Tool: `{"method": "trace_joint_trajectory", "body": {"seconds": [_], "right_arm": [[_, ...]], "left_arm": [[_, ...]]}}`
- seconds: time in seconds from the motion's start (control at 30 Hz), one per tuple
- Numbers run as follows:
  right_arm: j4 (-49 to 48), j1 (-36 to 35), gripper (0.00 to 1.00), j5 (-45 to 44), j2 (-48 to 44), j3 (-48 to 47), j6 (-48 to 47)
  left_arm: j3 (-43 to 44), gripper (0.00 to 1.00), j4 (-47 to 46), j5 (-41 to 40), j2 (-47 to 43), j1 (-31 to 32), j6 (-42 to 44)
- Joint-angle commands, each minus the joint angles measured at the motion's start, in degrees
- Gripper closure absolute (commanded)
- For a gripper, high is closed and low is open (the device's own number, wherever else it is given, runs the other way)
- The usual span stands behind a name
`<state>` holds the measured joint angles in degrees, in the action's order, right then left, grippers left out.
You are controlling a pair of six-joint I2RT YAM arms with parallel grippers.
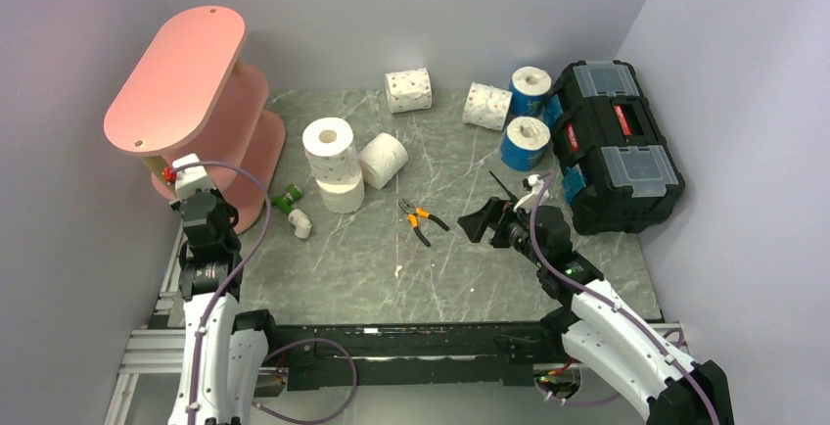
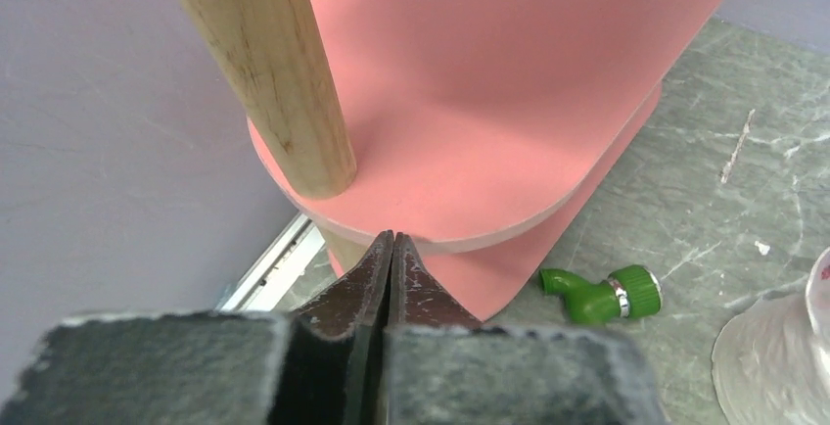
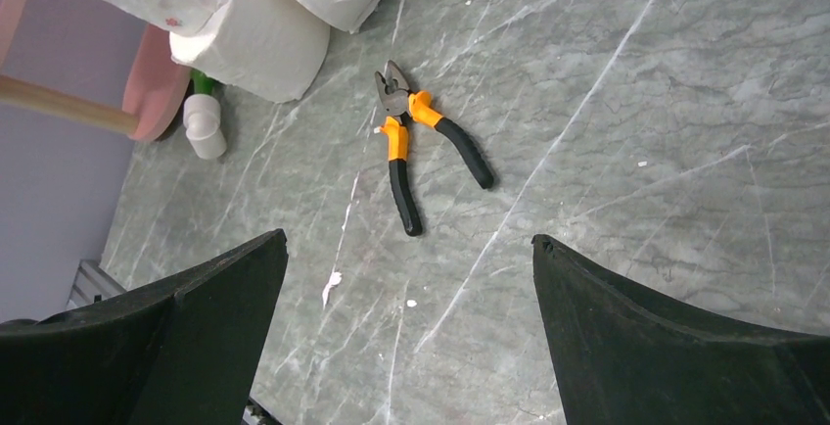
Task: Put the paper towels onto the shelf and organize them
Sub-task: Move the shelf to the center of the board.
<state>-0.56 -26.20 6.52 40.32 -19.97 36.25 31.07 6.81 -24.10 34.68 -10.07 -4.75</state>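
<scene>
A grey-green marble-patterned table (image 1: 470,278) stands between pale lilac walls (image 1: 69,249). The paper towels, short cylindrical rolls with hollow cores, are all on the tabletop and none is on a shelf board. Two white rolls are stacked upright (image 1: 330,146) left of centre, and a plain white roll (image 1: 384,159) lies on its side against that stack. One pink-speckled roll (image 1: 408,90) and a second speckled roll (image 1: 487,105) lie near the far edge. Two blue-wrapped rolls (image 1: 530,89) (image 1: 525,142) stand on end just beside the toolbox.

The pink three-tier shelf (image 1: 176,77), with oval boards on light wooden posts (image 2: 264,72), stands at the far left by the wall. The left gripper (image 2: 391,249) is at its near end, jaws pressed together on nothing, with the tips at the rim of a lower board. Whether they touch the rim cannot be told.

A green plastic fitting (image 1: 287,199) and a white fitting (image 1: 300,222) lie between the shelf and the stack. Orange-and-black pliers (image 1: 423,219) lie at the centre. The right gripper (image 3: 406,239) hovers just right of them, fingers spread wide and empty. A black plastic toolbox (image 1: 612,146) sits along the right edge.
</scene>
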Motion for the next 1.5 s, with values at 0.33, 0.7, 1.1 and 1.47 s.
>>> {"method": "trace_joint_trajectory", "body": {"seconds": [0.33, 0.7, 1.1, 1.47], "right_arm": [[-4.83, -0.25, 0.03, 3.72, 3.02, -2.22, 1.36], [-3.97, -0.27, 0.03, 4.08, -0.66, 0.25, 1.15], [-3.57, -0.25, 0.03, 4.26, -2.26, 0.87, 1.17], [-2.91, -0.26, 0.02, 3.58, -2.37, 0.72, 0.92]], "left_arm": [[4.47, 0.01, 3.19, -10.22, -1.39, 1.27, 5.04], [-3.79, 0.11, -19.54, -7.22, 1.91, -2.43, 15.11], [-6.65, 0.31, -30.99, -4.25, 7.10, -6.05, 15.59], [-6.58, 0.57, -31.67, -3.10, 7.76, -6.46, 14.20]]}}
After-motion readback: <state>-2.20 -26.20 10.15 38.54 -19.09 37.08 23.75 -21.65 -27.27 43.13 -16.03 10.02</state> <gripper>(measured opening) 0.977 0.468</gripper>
